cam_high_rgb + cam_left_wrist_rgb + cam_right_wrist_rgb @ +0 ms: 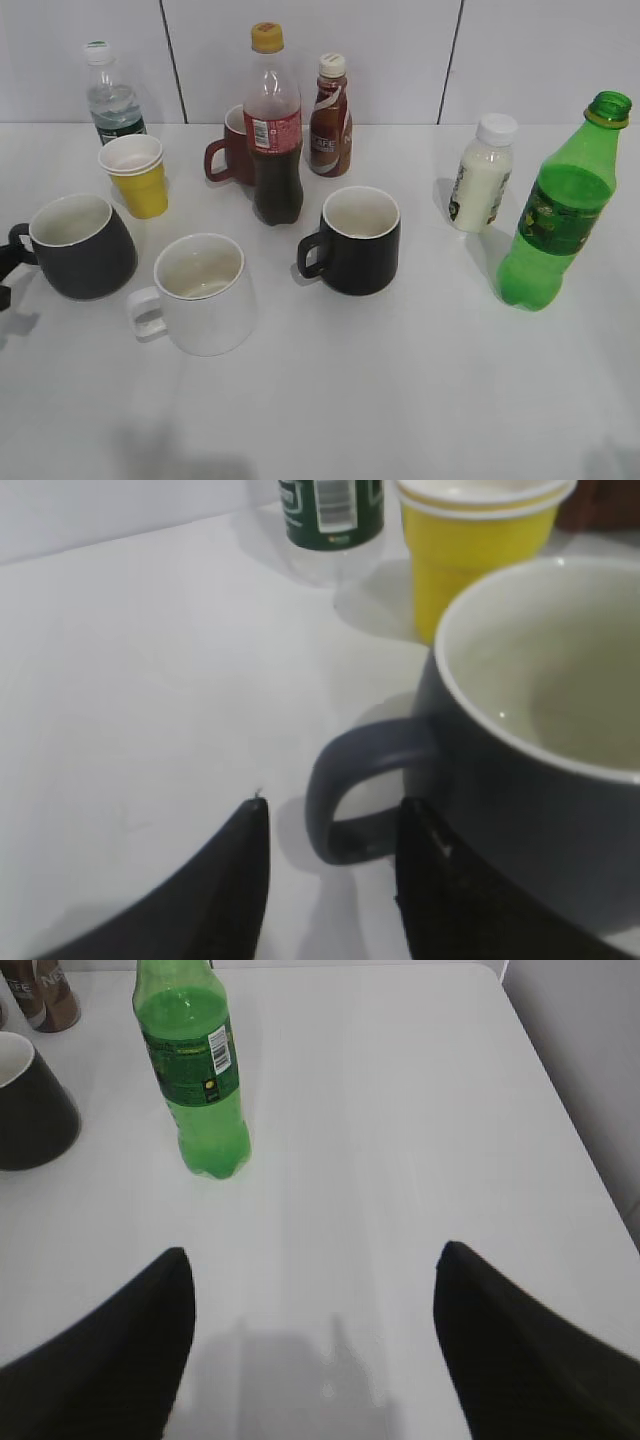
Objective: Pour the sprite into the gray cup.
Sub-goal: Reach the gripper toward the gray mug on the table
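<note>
Bottle: tall translucent green plastic sprite bottle point(193, 1080) stands upright, ahead-left of right gripper point(310, 1345), apart.
Right gripper: jaws spread, empty.
Left gripper point(330, 880): released, at wide dark gray cup point(520, 770) handle.

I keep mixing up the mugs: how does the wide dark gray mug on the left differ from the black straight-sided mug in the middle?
The wide dark gray mug bulges low and tapers toward its rim; the black straight-sided mug keeps nearly vertical walls. The gray one is lighter and matte charcoal, the black one darker. The left gripper has its open fingers around the gray mug's handle; nothing is near the black mug. Both stand upright, look empty, have pale insides and handles pointing left.
</note>
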You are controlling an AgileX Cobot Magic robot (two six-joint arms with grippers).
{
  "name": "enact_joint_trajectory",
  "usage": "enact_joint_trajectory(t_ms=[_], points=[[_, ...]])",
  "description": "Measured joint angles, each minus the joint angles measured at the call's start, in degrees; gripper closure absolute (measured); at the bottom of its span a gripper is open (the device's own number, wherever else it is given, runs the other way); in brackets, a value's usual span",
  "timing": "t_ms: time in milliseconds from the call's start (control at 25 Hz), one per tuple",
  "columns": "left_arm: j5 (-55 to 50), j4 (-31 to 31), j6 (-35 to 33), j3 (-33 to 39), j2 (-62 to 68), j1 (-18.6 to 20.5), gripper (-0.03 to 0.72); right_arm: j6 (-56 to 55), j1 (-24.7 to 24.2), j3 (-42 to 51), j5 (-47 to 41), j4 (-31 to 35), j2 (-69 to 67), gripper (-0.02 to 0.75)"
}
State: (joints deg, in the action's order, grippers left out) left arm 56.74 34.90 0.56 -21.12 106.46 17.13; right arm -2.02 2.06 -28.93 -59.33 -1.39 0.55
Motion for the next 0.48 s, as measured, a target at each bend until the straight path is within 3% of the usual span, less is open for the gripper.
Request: enact_joint_trajectory(t_ms=[480], points=[[9.95,-2.99,-1.9,-2.22,7.97,0.0,0.357,0.0,0.0,0.0,0.0,0.34,0.0,0.183]])
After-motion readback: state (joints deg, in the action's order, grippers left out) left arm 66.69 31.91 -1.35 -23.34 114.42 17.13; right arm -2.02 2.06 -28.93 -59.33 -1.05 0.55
